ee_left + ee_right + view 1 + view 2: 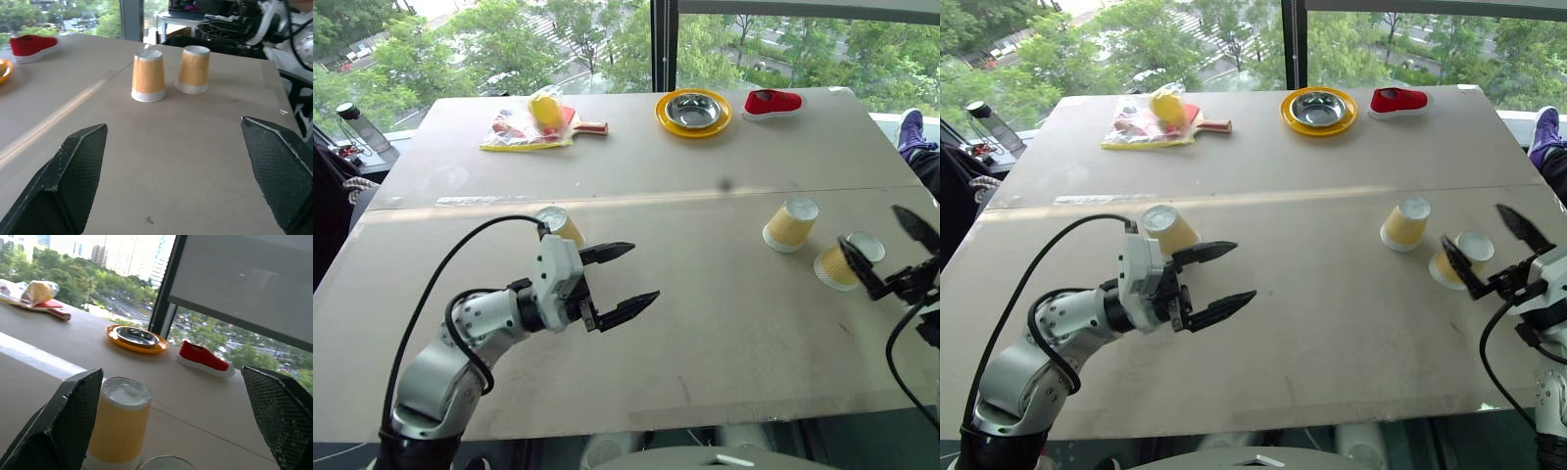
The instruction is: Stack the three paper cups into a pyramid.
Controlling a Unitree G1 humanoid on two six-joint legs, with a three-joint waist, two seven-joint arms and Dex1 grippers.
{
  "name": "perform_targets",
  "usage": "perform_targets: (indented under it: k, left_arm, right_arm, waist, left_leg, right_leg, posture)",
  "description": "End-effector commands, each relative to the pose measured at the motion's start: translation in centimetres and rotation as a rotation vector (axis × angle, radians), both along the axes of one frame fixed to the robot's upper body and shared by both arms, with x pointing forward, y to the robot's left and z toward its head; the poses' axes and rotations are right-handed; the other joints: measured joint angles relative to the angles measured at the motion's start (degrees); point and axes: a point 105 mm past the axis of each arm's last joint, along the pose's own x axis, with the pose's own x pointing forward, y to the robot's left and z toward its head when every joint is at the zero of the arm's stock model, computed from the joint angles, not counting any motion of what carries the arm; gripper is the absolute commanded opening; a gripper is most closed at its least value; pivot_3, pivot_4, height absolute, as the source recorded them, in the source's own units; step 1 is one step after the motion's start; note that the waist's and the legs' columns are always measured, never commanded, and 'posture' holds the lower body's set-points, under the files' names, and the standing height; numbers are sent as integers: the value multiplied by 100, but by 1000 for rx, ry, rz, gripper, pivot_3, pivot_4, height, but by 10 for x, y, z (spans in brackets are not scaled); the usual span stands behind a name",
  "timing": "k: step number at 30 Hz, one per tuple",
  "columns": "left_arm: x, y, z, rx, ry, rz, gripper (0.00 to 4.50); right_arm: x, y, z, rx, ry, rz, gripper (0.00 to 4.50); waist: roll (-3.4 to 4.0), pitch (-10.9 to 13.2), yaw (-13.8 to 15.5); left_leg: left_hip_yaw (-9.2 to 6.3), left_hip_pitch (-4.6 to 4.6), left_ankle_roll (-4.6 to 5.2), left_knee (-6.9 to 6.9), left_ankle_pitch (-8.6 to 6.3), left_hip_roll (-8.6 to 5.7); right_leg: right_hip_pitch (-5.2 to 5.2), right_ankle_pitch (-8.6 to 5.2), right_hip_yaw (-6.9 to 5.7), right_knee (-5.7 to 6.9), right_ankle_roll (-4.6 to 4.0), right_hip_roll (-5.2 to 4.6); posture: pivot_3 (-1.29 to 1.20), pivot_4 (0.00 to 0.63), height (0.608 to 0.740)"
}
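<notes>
Three paper cups stand upside down on the table, apart from one another. One cup (560, 225) is at the left, just behind my left gripper (644, 271), which hangs above the table, open and empty, pointing right. The other two cups (790, 225) (842, 262) are close together at the right. My right gripper (869, 225) is open and empty, with its fingers just in front of the nearer cup. In the left wrist view both right-hand cups (148, 76) (193, 69) show beyond the fingers. In the right wrist view one cup (120, 421) stands near the left finger.
At the table's far side lie a yellow-rimmed steel dish (693, 112), a red shoe (773, 102) and a plastic bag with a red paddle (533, 122). A seam (656, 198) runs across the tabletop. A bottle (357, 122) stands off the table's left edge.
</notes>
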Motion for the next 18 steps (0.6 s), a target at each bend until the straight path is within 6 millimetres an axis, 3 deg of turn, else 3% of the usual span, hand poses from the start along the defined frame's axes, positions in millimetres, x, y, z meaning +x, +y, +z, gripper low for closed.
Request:
perform_targets:
  k: [1, 8, 18]
  left_arm:
    - [-8, -8, 11, 1, -10, -103, 4456]
    - [-4, -3, 22, 36, -11, -138, 4456]
    - [-10, -6, 26, 50, -8, -162, 4456]
  right_arm:
    - [2, -9, -7, 69, 98, -68, 4500]
    - [0, 7, -40, 116, 314, 21, 4500]
    - [6, -5, -54, 118, 366, 2, 4500]
  waist:
    - [0, 0, -25]
    - [2, 0, -50]
    - [2, 1, -36]
  left_leg:
    - [-1, 0, 0, 0, 0, 0]
    - [2, 1, 1, -1, 0, 0]
    - [1, -1, 1, 0, 0, 0]
  right_leg:
    - [0, 0, 2, 0, 0, 0]
    - [-2, 0, 15, 2, 0, 0]
    - [-1, 0, 12, 0, 0, 0]
  posture:
    - [0, 150, 740]
    - [0, 150, 740]
    - [0, 150, 740]
